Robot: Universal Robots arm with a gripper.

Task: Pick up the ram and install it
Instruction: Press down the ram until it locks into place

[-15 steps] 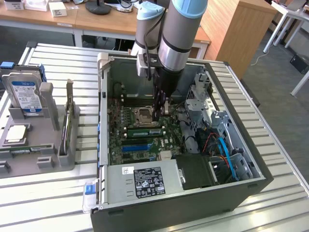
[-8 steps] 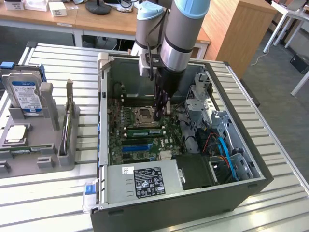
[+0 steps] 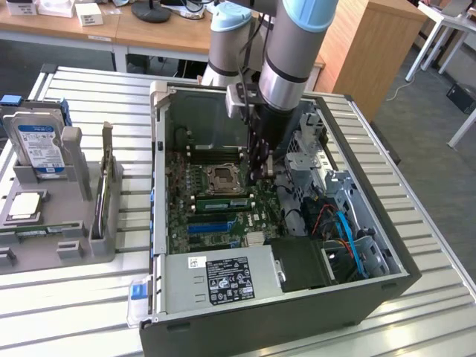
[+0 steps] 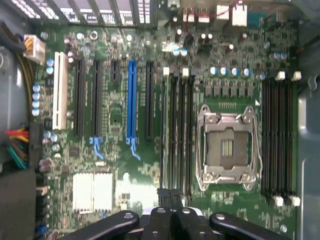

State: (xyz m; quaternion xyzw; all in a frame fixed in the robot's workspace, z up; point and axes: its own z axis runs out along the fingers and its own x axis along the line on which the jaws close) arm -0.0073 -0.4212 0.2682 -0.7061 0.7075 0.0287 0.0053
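Now: gripper point(image 3: 256, 176) jaws together, just above end of ram point(image 3: 220, 202) — seated in slot.

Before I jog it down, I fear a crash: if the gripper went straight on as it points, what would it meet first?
Most likely the black memory slots beside the processor socket: the shut gripper points down at their end. How far above them it stands is unclear.

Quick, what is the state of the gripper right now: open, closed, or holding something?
Gripper: shut, above the motherboard; whether it holds anything cannot be told.
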